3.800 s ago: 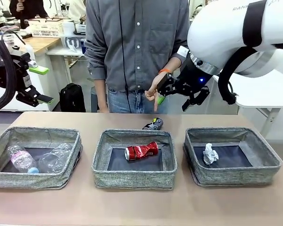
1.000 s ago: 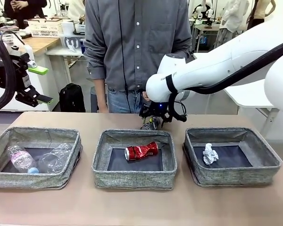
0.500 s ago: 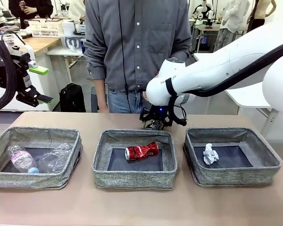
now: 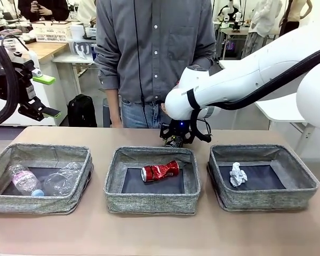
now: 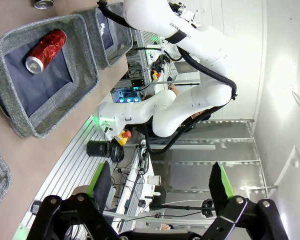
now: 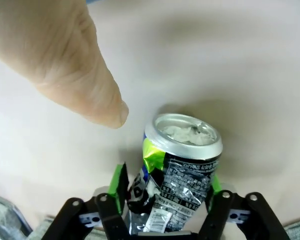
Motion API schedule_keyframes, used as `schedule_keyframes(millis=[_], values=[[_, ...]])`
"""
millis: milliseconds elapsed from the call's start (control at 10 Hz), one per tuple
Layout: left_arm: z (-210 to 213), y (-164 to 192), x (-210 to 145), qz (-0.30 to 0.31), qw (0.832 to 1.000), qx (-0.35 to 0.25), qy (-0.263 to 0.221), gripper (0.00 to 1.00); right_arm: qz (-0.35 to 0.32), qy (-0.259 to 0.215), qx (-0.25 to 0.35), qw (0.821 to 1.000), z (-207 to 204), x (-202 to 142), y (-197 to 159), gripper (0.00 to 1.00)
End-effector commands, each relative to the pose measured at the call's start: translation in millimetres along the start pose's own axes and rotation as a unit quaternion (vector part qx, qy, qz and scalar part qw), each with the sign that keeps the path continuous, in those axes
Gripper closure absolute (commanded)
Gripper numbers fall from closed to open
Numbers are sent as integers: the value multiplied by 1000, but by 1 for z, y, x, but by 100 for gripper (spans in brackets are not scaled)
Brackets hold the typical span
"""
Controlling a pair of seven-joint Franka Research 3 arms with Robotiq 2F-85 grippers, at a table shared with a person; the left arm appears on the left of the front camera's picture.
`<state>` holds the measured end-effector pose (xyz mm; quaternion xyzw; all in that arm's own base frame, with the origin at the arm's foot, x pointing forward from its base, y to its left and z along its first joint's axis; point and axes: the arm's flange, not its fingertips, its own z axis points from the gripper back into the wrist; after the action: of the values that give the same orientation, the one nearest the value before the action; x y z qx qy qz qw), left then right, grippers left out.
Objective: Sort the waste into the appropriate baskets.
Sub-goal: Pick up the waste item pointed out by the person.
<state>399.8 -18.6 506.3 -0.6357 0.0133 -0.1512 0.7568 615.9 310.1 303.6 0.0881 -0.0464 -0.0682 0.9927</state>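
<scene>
1. Even, bright indoor light fell on the table (image 4: 149,234); shadows under the baskets were faint.
2. The left wrist view glared white along its right side, with wide-angle bending.
3. In the right wrist view, the person's hand (image 6: 55,55) was soft-focused and the crushed black can (image 6: 177,170) cast a diffuse shadow.

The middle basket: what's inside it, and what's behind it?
Inside the middle basket lies a crushed red can. Behind it, the right gripper has closed on a crushed black can; the basket's far wall hides the can's base.
</scene>
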Motion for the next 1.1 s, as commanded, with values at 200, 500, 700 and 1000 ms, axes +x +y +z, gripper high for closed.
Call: schedule_keyframes(millis=[200, 500, 700, 1000], values=[[0, -2, -1, 1, 1000, 3, 2, 0, -25, -24, -25, 999, -2, -3, -1, 100], [0, -2, -1, 1, 1000, 3, 2, 0, -38, -27, -30, 998, -3, -3, -9, 100], [0, -2, -1, 1, 1000, 3, 2, 0, -28, -20, -18, 999, 4, -3, -12, 100], [0, -2, -1, 1, 1000, 3, 2, 0, 47, -26, -36, 998, 89, -6, -9, 100]])
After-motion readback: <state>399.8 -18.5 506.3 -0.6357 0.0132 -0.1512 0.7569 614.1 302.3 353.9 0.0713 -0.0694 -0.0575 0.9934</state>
